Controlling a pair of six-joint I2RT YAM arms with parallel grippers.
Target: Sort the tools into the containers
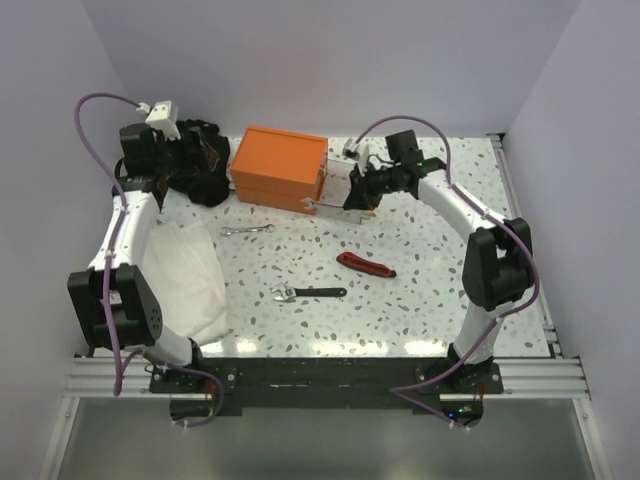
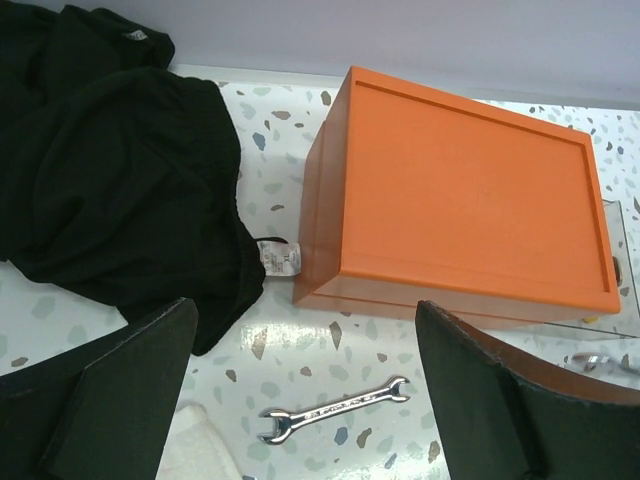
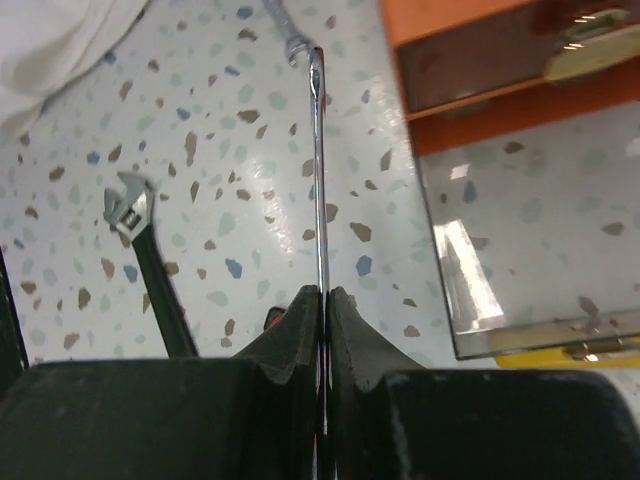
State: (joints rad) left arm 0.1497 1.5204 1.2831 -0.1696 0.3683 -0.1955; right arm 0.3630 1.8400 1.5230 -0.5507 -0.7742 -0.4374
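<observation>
Right gripper (image 3: 322,296) clamps wrench (image 3: 318,170) beside clear tray (image 3: 530,335); left gripper (image 2: 305,330) gapes near black cloth (image 2: 120,180).

Nothing legible anywhere; print on the white tag (image 2: 283,258) is too small.

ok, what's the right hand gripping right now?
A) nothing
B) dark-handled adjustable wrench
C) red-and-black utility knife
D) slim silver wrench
D: in the right wrist view the right hand is pinched shut on a slim silver wrench that sticks out ahead of it, while the red-and-black knife and the dark-handled wrench lie loose on the table.
</observation>
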